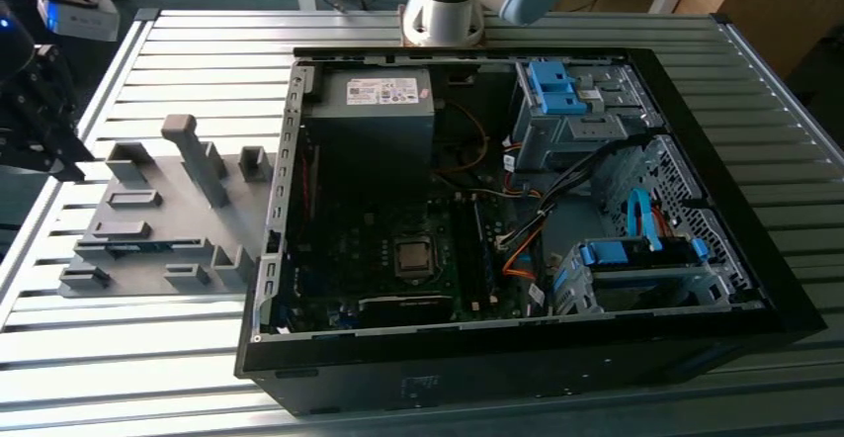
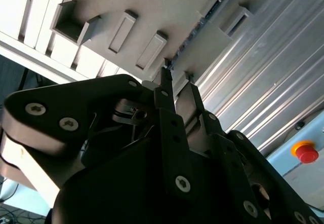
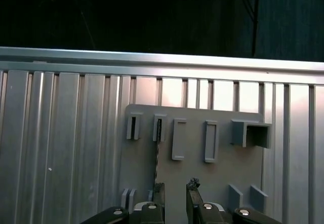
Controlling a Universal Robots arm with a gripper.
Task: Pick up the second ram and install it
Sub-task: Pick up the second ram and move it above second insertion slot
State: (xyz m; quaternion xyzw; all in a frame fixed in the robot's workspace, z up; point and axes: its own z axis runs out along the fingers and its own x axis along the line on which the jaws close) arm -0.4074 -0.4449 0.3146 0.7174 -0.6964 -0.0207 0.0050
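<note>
The second ram stands edge-on in a slot of the grey plastic tray, a thin dark strip running toward my fingers. In the second wrist view the ram shows as a narrow line between two upright blocks. In the exterior view its green-blue edge lies low in the tray. My gripper hovers above the tray, open, with nothing between its fingers. One finger lines up over the ram's near end. The gripper hangs at the exterior view's left edge.
An open black computer case lies to the tray's right in the exterior view, with its motherboard, orange and blue cables and drive cages. The slatted metal table carries everything. A red button sits beyond the table's edge.
</note>
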